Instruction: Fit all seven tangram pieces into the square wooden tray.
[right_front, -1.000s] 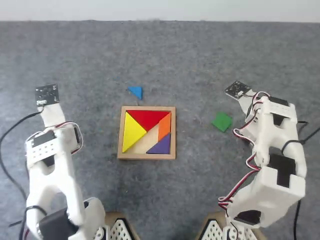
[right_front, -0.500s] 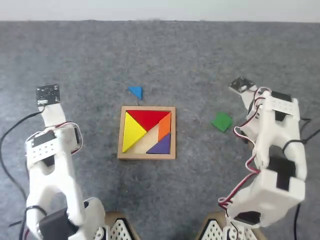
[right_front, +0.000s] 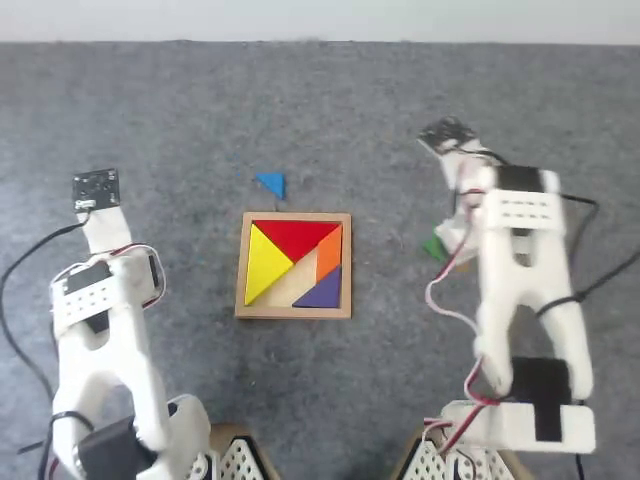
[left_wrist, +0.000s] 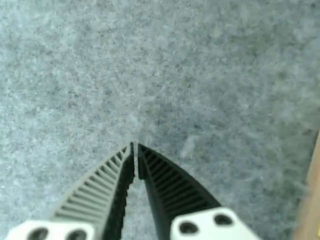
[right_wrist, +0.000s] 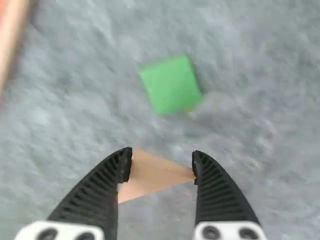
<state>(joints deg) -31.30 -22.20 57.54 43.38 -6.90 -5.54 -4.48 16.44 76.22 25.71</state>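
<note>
The square wooden tray (right_front: 243, 265) lies mid-table holding a red triangle (right_front: 296, 236), a yellow triangle (right_front: 264, 264), an orange piece (right_front: 329, 255) and a purple triangle (right_front: 324, 291); a pale wood gap shows between yellow and purple. A small blue triangle (right_front: 270, 183) lies just beyond the tray. A green square (right_wrist: 170, 83) lies on the mat ahead of my right gripper (right_wrist: 159, 167), which is shut on a tan triangle (right_wrist: 150, 175). From above, the right arm (right_front: 515, 230) covers most of the green square (right_front: 433, 247). My left gripper (left_wrist: 135, 147) is shut and holds nothing, over bare mat left of the tray.
Grey felt mat (right_front: 320, 110) covers the table. The left arm (right_front: 100, 300) stands well left of the tray. A strip of the tray's edge (left_wrist: 312, 200) shows in the left wrist view. Open mat lies beyond the tray and in front of it.
The right arm has swung left and farther out, now over the green square it stood beside. The left arm has not moved.
</note>
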